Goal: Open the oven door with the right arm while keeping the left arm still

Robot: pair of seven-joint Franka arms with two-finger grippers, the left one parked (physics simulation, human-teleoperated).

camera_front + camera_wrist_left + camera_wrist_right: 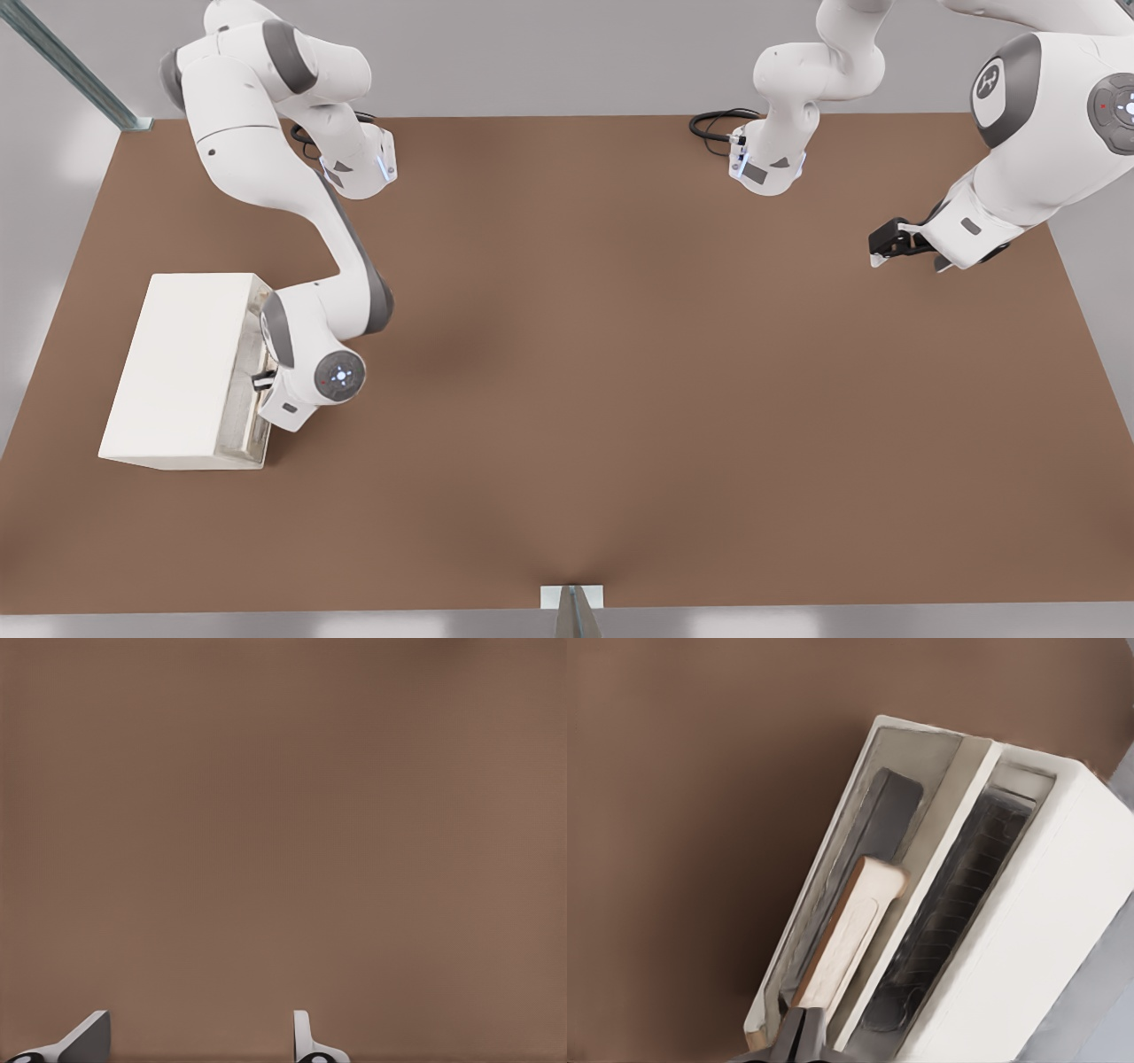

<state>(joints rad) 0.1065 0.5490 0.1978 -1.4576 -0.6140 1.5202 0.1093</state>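
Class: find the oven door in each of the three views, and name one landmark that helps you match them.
Front view: oven door on the oven's side facing the front view's right, the gripper at it.
Left wrist view: not in it.
Right wrist view: oven door fills the middle, shut, gripper at its pale bar handle.
Shared landmark: brown table.

Hardly anything can be read here. The only sign is a small dark emblem in a white circle on a grey joint band of the arm [988,84] at the front view's right; its shape is too unclear to name.
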